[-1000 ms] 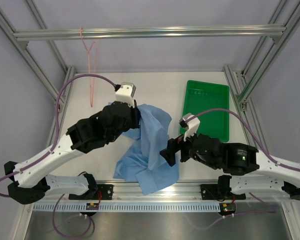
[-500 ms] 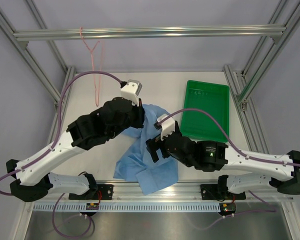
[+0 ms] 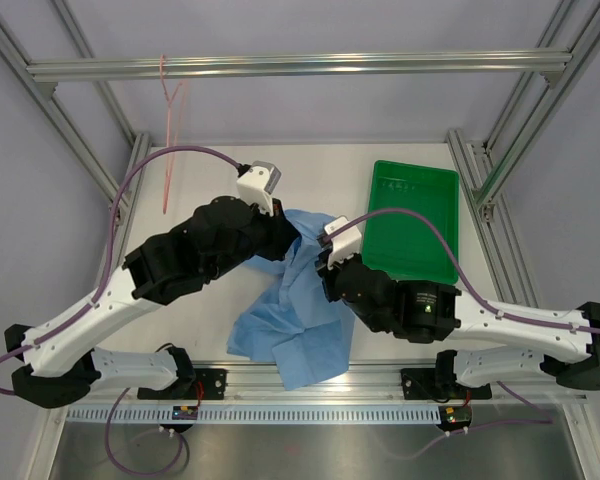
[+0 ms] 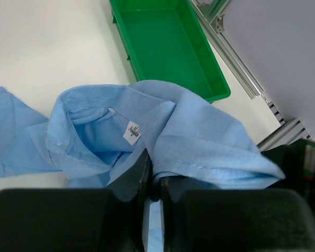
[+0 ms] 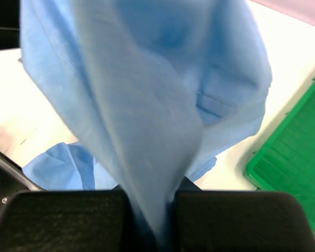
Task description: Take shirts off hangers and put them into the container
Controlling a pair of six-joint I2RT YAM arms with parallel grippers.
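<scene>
The light blue shirt (image 3: 292,322) lies crumpled on the white table between my two arms, with its upper part lifted. My left gripper (image 3: 296,240) is shut on a fold by the collar (image 4: 131,131), with the shirt (image 4: 199,142) bunched over the fingers and the gripper (image 4: 153,176) nearly closed. My right gripper (image 3: 326,268) is shut on a hanging drape of the shirt (image 5: 147,100), which runs down between its jaws (image 5: 153,215). The green container (image 3: 420,212) stands at the right, with nothing in it. The pink hanger (image 3: 168,150) hangs bare from the top bar.
An aluminium crossbar (image 3: 300,65) spans the back, and frame posts (image 3: 485,185) run beside the container's right side. The container (image 4: 168,42) sits just beyond the shirt in the left wrist view, and its corner (image 5: 294,152) shows at the right in the right wrist view.
My right arm swung left to the shirt and its gripper shut on the cloth. The left gripper shifted slightly right with the shirt. The bare hanger swung left.
</scene>
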